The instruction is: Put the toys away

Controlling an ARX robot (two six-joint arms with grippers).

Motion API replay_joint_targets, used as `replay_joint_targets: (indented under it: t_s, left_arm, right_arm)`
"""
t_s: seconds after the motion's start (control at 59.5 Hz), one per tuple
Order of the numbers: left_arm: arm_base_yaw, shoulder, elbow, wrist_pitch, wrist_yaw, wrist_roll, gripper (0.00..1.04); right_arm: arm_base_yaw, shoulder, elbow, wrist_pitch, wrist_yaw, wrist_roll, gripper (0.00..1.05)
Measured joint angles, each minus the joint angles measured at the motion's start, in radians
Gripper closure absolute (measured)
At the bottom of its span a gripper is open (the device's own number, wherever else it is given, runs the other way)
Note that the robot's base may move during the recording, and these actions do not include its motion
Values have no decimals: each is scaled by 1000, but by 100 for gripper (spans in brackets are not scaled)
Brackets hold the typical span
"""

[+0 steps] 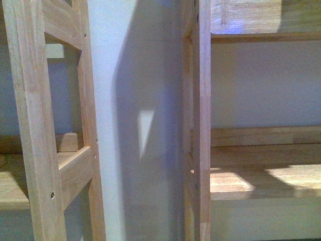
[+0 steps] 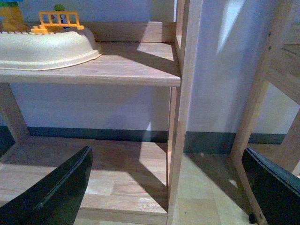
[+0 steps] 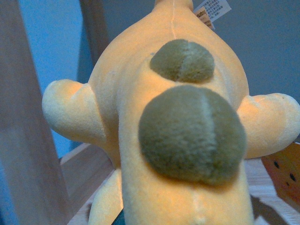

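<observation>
The yellow-orange plush animal (image 3: 126, 93) fills the right wrist view, seen from very close. It has two round olive-green patches (image 3: 192, 133) and a white tag (image 3: 212, 10) at its far end. My right gripper is shut on it, and the plush hides its fingers. Behind the plush are a wooden upright (image 3: 28, 140) and a shelf board. My left gripper (image 2: 166, 154) is open with nothing between its black fingers (image 2: 61, 192); it faces a wooden shelf post (image 2: 180, 117). Neither arm shows in the front view.
Two wooden shelf units stand before me, a left upright (image 1: 35, 125) and a right shelf board (image 1: 261, 181), with white wall (image 1: 140, 125) between. A cream tray (image 2: 47, 49) and a yellow toy fence (image 2: 58, 19) sit on a shelf (image 2: 122, 70). An orange spotted object (image 3: 286, 176) lies beside the plush.
</observation>
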Motion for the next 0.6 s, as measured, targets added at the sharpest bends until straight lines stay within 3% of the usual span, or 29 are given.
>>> replay_joint_targets:
  t_s: [0.235, 0.605]
  left_arm:
    - [0, 0, 0, 0, 0, 0, 6]
    - [0, 0, 0, 0, 0, 0, 6]
  right_arm:
    - [5, 126, 159, -87, 0, 95, 98]
    - [45, 174, 200, -97, -1, 180, 98]
